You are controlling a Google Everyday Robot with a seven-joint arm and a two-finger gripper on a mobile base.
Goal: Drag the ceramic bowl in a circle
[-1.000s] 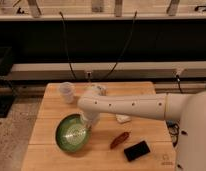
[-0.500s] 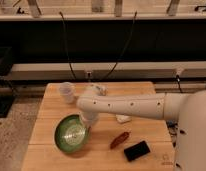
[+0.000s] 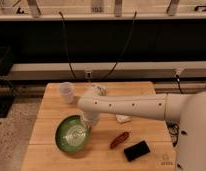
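The gripper (image 3: 87, 121) sits low at the right rim of the ceramic bowl (image 3: 71, 135), tucked under the wrist, so I cannot tell whether it grasps the rim or only presses on it. The bowl lies on the table (image 3: 146, 95) toward the front-left corner, clear of the cup (image 3: 67, 91) near the back-left corner. Over the last second the bowl has barely shifted and the arm has only dipped slightly toward the front edge, so the circle looks hardly begun.
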